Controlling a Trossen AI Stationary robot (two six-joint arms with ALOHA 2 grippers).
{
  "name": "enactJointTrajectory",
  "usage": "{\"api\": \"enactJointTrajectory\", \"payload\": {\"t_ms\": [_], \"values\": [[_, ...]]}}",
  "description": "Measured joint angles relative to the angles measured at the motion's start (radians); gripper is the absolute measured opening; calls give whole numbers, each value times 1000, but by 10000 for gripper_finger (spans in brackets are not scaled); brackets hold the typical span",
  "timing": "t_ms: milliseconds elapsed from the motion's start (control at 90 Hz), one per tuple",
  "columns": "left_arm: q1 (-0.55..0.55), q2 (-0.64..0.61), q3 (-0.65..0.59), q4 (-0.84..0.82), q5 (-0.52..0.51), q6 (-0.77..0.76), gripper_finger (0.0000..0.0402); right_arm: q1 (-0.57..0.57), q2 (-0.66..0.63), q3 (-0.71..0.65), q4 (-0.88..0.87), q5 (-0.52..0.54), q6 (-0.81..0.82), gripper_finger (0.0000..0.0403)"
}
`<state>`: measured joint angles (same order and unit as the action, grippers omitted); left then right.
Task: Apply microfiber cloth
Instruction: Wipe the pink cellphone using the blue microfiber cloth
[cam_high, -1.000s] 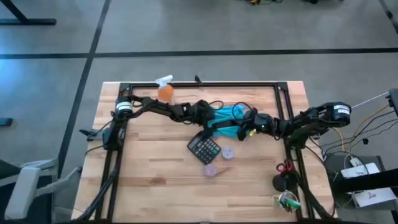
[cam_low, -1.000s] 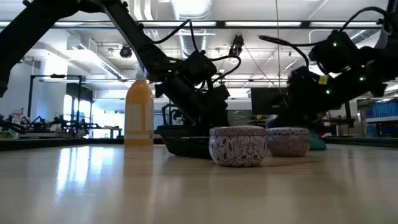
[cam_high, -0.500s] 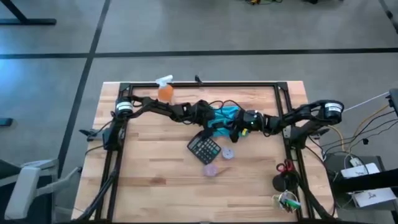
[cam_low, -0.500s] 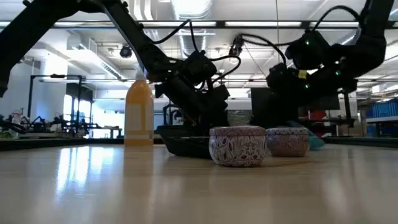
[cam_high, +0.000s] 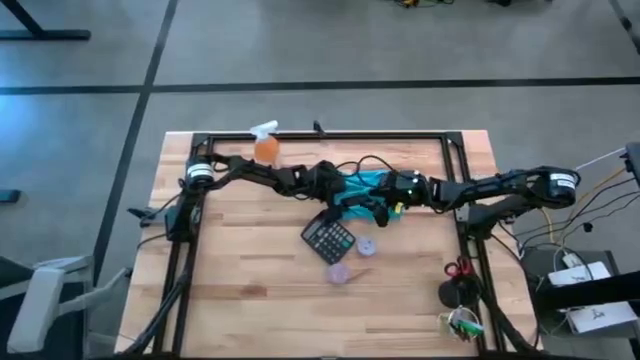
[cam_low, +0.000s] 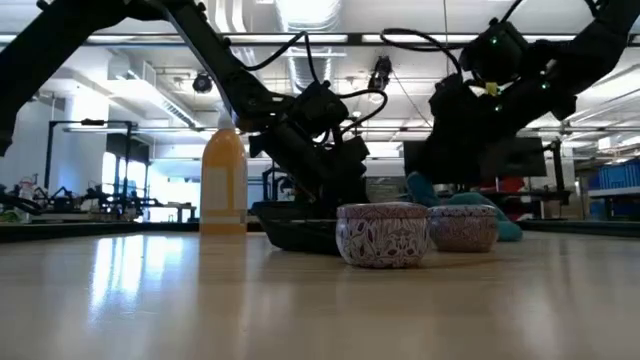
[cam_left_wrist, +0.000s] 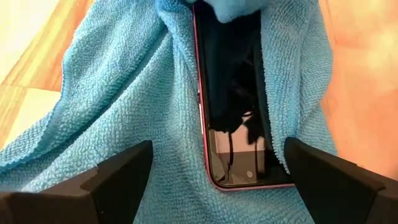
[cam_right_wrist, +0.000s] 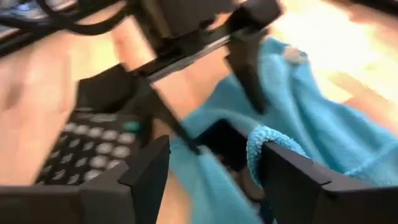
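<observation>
The teal-blue microfiber cloth (cam_high: 362, 186) lies bunched at the table's middle, wrapped around a dark phone with a pink edge (cam_left_wrist: 233, 106), with a fold over the phone's far end. My left gripper (cam_left_wrist: 217, 148) hangs open just above them, one finger to each side of the phone. My right gripper (cam_right_wrist: 214, 146) reaches in from the right, open, with a raised cloth fold (cam_right_wrist: 268, 142) between its fingers. In the high view it is at the cloth's right end (cam_high: 384, 204). My right gripper has the raised fold of the cloth (cam_right_wrist: 268, 142) standing close beside one of its open fingers (cam_right_wrist: 292, 177). I cannot tell whether the finger touches it. The cloth rests on the table and on the phone.
A black calculator (cam_high: 328, 240) lies just near of the cloth, with two small patterned tins (cam_low: 382, 235) (cam_low: 463, 228) nearer still. An orange spray bottle (cam_high: 265, 146) stands at the far left. Scissors and small items (cam_high: 456, 280) lie at the right edge.
My right gripper has gone slightly toward the table's left edge and has risen a little. The cloth's right end, lying lower before, now stands up by my right gripper as a raised fold.
</observation>
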<state>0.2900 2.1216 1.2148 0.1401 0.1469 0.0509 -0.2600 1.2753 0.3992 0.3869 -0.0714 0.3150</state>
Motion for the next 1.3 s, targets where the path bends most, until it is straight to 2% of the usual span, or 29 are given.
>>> {"api": "enactJointTrajectory", "payload": {"t_ms": [267, 489, 556, 678, 722, 822, 967, 1022, 1300], "values": [[0, 0, 0, 0, 1, -3, 347, 0, -41, 33, -229, -16, 67, 212], [0, 0, 0, -1, 1, -4, 347, 6, -48, 131, -279, -99, 31, 221], [0, 0, 0, 0, 1, -5, 347, 5, -54, 159, -372, -28, 5, 225], [0, 0, 0, 0, 2, -8, 347, 0, -49, 172, -539, 231, 7, 225], [0, 0, 0, 0, 2, -8, 347, -9, -40, 167, -565, 260, 23, 222], [0, 0, 0, 0, 1, -8, 347, -18, -17, 151, -565, 196, 57, 213], [0, 0, 0, 0, 2, -8, 347, -15, 23, 151, -475, -52, 69, 201], [0, 0, 0, 0, 2, -8, 347, -12, 34, 153, -438, -114, 71, 197], [-1, 0, 0, 0, 2, -8, 347, -13, 2, 242, -449, -116, -7, 205]]}}
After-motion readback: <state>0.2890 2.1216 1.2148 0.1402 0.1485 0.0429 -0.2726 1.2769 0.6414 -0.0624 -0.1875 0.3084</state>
